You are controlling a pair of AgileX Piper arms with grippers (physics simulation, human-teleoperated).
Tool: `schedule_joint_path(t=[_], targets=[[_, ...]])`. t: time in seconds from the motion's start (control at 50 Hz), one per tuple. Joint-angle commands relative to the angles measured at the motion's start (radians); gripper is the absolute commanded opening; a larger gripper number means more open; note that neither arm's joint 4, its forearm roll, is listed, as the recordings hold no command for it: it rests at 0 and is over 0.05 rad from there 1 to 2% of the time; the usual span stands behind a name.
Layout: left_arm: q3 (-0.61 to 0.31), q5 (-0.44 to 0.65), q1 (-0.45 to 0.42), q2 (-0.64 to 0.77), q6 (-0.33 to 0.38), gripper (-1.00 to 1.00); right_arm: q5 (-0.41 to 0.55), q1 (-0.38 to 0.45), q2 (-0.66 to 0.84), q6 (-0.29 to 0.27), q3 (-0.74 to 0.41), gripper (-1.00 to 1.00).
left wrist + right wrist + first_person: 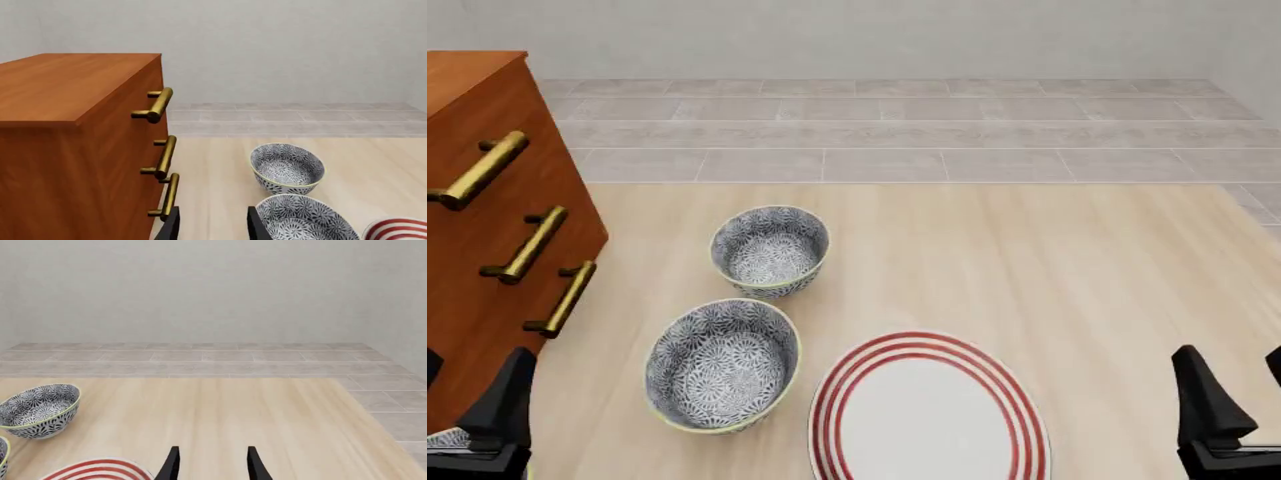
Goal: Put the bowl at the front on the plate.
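So nothing is lifted yet: this is the very start, with the reach to the bowl not yet begun. My left hand (212, 225) is spread wide with nothing between its fingers, and my right hand (212, 463) is likewise wide and empty, low at the bottom right of the front view.

Three patterned bowls are on the desk (1068, 270). I take the bowl (442, 438) I am meant to move to be the nearest one, of which only a sliver shows in the front view's bottom left corner, just beside my left hand and below the wooden cabinet (481, 260). A second bowl (722, 366) stands just left of the plate (928, 412), and a far bowl (770, 250) sits above it in the frame, nearer the middle.

The plate lies bare at the bottom centre. Being closest, my left hand seems the one to use. Next it would have to come over that corner bowl's rim, close on the wall, lift clear of the second bowl and carry rightward onto the plate. How the corner bowl sits I cannot tell.
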Motion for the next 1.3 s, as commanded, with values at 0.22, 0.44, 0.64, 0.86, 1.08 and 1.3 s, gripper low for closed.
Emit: schedule_joint_path(t=[0.22,0.44,0.64,0.86,1.08,1.3], targets=[[-0.165,0.194,-0.027,0.279,-0.193,1.00,0.001,0.000,-0.003,0.000,0.001,1.00],[-0.354,0.558,-0.039,0.343,-0.171,1.00,0.002,0.000,-0.003,0.000,0.001,1.00],[-0.508,0.844,-0.037,0.384,-0.147,1.00,0.002,0.000,-0.003,0.000,0.001,1.00],[-0.611,1.025,-0.016,0.425,-0.151,1.00,0.001,0.000,-0.003,0.000,0.001,1.00],[-0.544,1.034,-0.002,0.427,-0.212,1.00,0.001,0.000,-0.003,0.000,0.001,1.00],[-0.430,0.910,0.017,0.473,-0.265,1.00,0.001,0.000,-0.003,0.000,0.001,1.00]])
